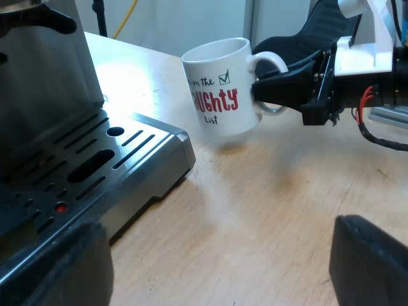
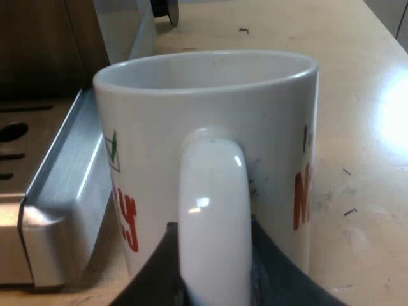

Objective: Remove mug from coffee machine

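Observation:
The white mug (image 1: 220,86) with red and black lettering hangs a little above the wooden table (image 1: 268,210), with its shadow under it, just off the corner of the espresso machine's drip tray (image 1: 95,159). My right gripper (image 1: 271,89) is shut on the mug's handle (image 2: 213,191), its dark fingers (image 2: 159,268) pressing both sides. The mug (image 2: 210,115) is upright and looks empty inside. My left gripper (image 1: 217,274) is open, low over the table by the tray's edge, with nothing between its fingers.
The machine's steel body (image 1: 44,76) rises behind the slotted tray. The tray's metal edge (image 2: 57,210) runs close beside the mug. A small dark round object (image 2: 167,9) stands farther off on the table. Bare wood lies beyond the mug.

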